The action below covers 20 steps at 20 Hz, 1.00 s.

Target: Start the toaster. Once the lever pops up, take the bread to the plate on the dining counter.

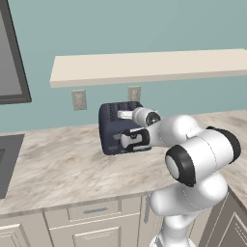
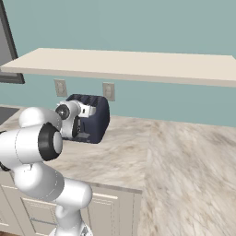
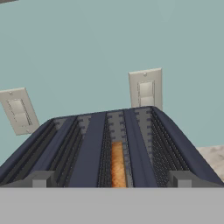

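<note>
Jaws (image 1: 131, 140) wide open, nothing gripped, sitting at the toaster (image 1: 112, 126) front, prob. lining up on a lever panel to start it. Bread (image 3: 117, 165) sits deep in a middle slot just ahead of and below the jaws, edge-on, so it's loaded and waiting. Toaster stands on the counter (image 1: 62, 169) by the wall outlets (image 3: 145, 89).
</note>
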### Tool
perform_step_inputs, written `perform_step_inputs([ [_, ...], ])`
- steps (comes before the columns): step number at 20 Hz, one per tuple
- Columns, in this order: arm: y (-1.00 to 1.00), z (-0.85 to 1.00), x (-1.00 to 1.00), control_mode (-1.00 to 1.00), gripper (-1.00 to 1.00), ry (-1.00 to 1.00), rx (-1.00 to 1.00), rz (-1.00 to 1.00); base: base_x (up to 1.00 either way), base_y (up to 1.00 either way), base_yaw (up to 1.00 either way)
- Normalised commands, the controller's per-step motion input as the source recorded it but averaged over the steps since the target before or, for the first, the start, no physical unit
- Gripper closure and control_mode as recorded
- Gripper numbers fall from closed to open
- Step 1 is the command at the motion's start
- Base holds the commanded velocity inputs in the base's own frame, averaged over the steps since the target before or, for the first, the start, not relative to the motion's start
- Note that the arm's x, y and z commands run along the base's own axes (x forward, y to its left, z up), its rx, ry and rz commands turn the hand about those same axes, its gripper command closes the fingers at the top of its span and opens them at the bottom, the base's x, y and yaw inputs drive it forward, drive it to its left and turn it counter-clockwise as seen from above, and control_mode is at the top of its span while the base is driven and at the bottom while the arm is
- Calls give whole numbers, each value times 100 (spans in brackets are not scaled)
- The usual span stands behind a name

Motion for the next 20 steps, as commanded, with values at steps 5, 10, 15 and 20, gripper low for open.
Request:
perform_step_inputs([
  [5, 0, 0, 0, -100, -100, 0, 0, 0, 0, 0, 0],
  [10, 0, 0, 0, -100, -100, 0, 0, 0, 0, 0, 0],
  [15, 0, 0, 0, -100, -100, 0, 0, 0, 0, 0, 0],
  [20, 0, 0, 0, -100, -100, 0, 0, 0, 0, 0, 0],
])
